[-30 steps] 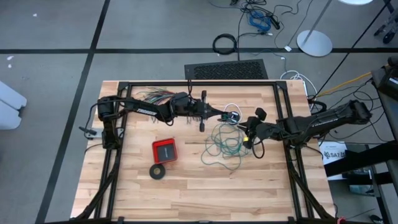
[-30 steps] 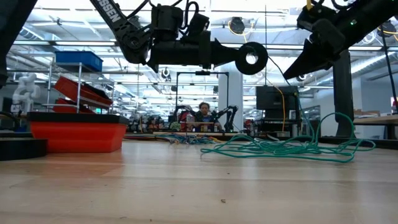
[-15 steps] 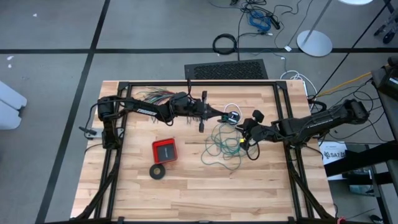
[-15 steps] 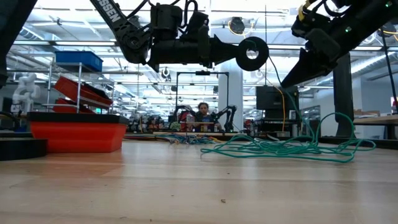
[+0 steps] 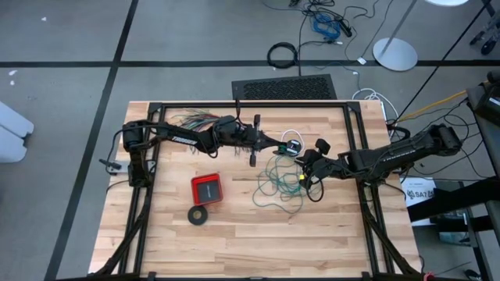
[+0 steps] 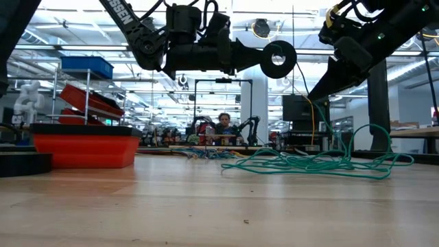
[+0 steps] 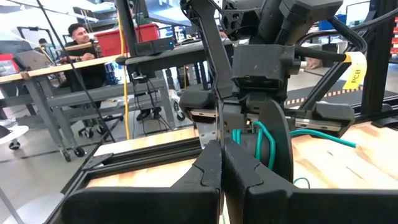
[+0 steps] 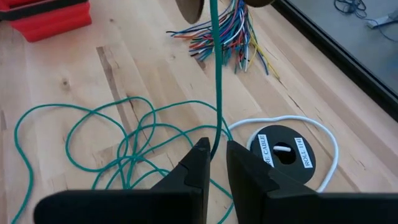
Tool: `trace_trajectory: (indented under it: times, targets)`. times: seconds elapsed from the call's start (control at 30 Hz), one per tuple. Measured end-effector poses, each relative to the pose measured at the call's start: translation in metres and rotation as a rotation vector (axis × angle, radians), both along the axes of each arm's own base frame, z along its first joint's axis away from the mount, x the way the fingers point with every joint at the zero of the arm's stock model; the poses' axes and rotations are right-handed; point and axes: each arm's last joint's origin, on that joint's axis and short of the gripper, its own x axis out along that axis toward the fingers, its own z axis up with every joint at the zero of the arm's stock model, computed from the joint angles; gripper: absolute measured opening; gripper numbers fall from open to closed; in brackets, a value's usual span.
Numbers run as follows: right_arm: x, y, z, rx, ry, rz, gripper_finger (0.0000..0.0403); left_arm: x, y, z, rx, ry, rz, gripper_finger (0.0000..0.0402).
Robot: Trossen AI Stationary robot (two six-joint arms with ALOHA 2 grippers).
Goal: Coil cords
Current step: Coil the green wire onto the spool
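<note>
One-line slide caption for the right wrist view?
Right end effector is slightly open around the taut teal-green wire above its loose tangle, beside a black cable spool.

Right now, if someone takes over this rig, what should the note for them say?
Left gripper: shut on a black reel, held above the table.
Right gripper: slightly open around the green wire, which runs up to that reel.
Green wire: mostly a loose tangle on the table.
White cord: lies around a second reel on the table.
Done: little winding, if any.
Left: coil the green wire.
</note>
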Motion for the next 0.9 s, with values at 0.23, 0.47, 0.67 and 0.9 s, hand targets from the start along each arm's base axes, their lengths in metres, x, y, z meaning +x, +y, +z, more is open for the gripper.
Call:
trace_trajectory:
  times: [0.23,0.47,0.67,0.9]
  targets:
    - [0.000,-0.001,0.000,-0.017,0.001,-0.018,0.0056,0.000,0.000,0.000,0.003,0.000,-0.003,0.0000]
    - [0.003,-0.001,-0.008,-0.022,0.033,-0.041,0.0008,0.000,0.000,0.000,0.004,-0.006,-0.004,0.0000]
    - [0.016,0.000,-0.015,-0.055,-0.001,-0.089,0.0001,0.000,-0.001,0.005,-0.029,-0.045,-0.029,0.0000]
    - [0.037,0.000,-0.017,-0.107,-0.142,-0.155,0.0001,0.000,-0.001,0.008,-0.055,-0.083,0.062,0.0000]
